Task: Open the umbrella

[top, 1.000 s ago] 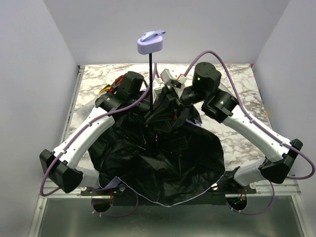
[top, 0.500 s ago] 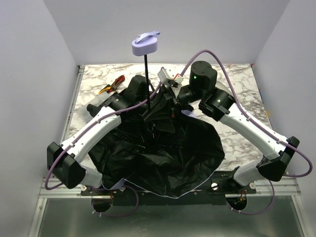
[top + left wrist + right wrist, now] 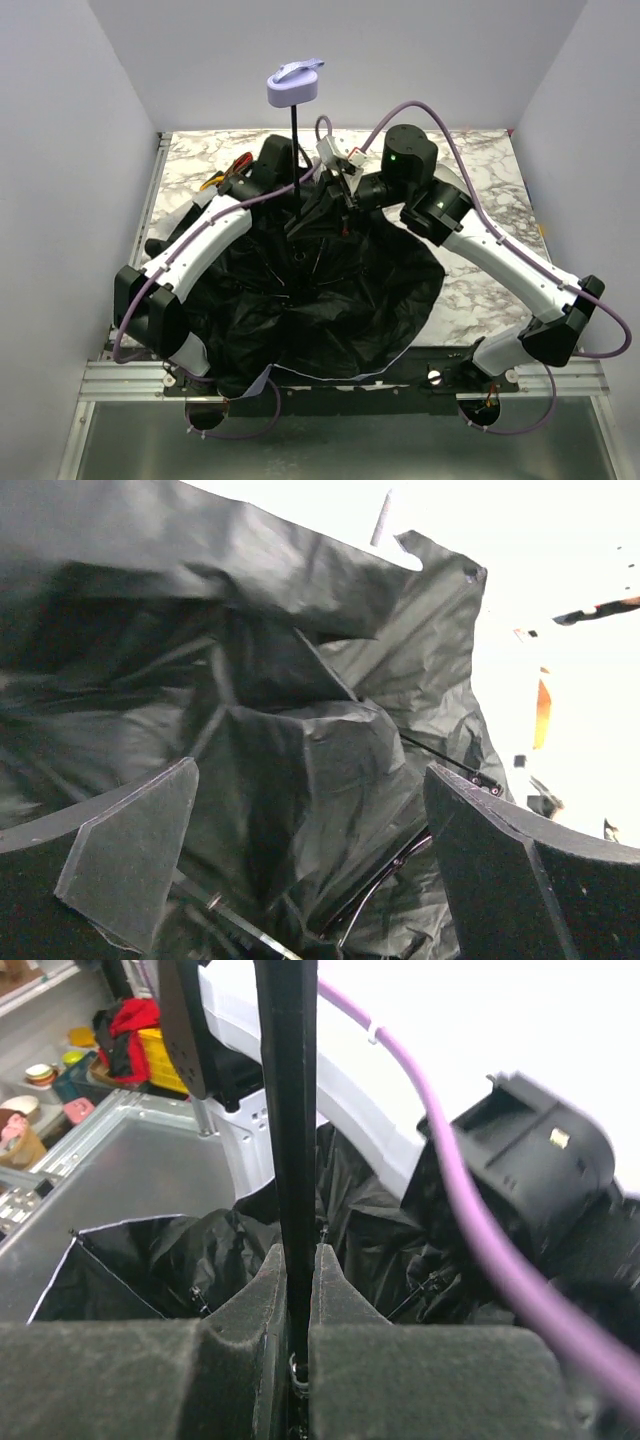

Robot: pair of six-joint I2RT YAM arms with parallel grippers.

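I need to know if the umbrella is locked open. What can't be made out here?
1. Whether the umbrella shaft has latched: too small against the dark canopy in the top view; the right gripper clamps over it in its own view.
2. What the left gripper touches: the right arm covers it from above; its own view shows only black folds.
3. Left wrist background: blown out white.

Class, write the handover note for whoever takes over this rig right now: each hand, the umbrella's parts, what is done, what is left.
Right hand: shut on the shaft, which stands upright with the handle on top.
Left hand: open, close over the canopy.
Done: canopy spread wide, black side up.
Left: the fabric looks creased and slack, so it is probably not locked open; likely push it on until it holds.
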